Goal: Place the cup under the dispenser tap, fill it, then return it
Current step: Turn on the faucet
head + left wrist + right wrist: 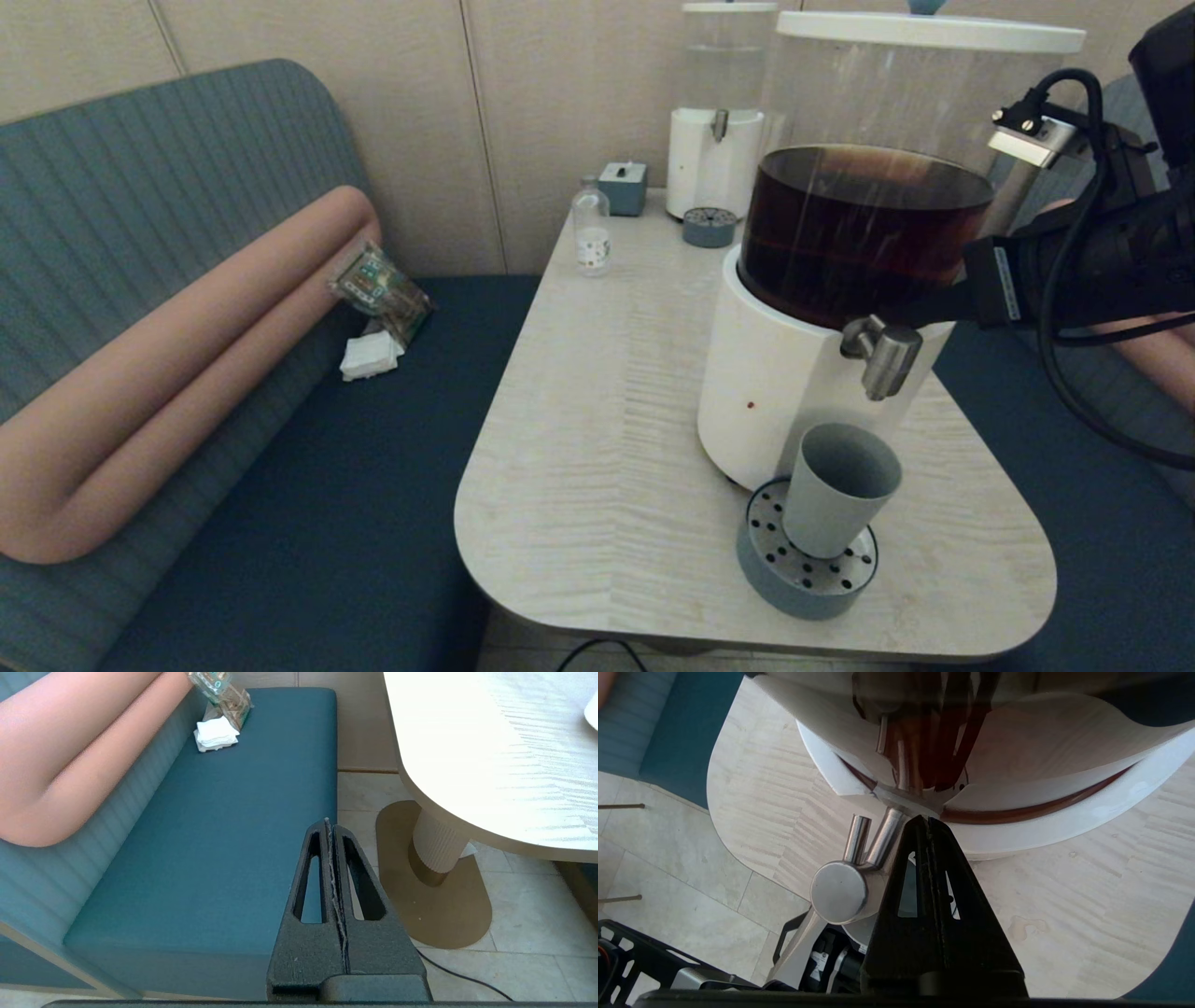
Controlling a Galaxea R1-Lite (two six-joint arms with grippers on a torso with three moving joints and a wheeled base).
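Note:
The grey-green cup (836, 499) stands upright on a round perforated drip tray (794, 583), directly below the brushed-metal dispenser tap (887, 359) of the large white-based dispenser (775, 383), which holds dark brown liquid. My right gripper (854, 324) reaches in from the right at tap height, shut and empty. In the right wrist view its tips (927, 820) lie close beside the tap (840, 891), up against the dispenser base; the cup is mostly hidden behind the fingers there. My left gripper (329, 823) is shut and empty, parked off the table between the bench seat and the table's edge.
At the back of the table (597, 448) stand a smaller dispenser with clear liquid (717, 149), its drip tray (709, 227), a clear bottle (592, 229) and a small blue-grey box (624, 187). A small puddle (1024, 926) lies by the big dispenser. A teal bench (280, 523) with a pink bolster (187, 373) is on the left.

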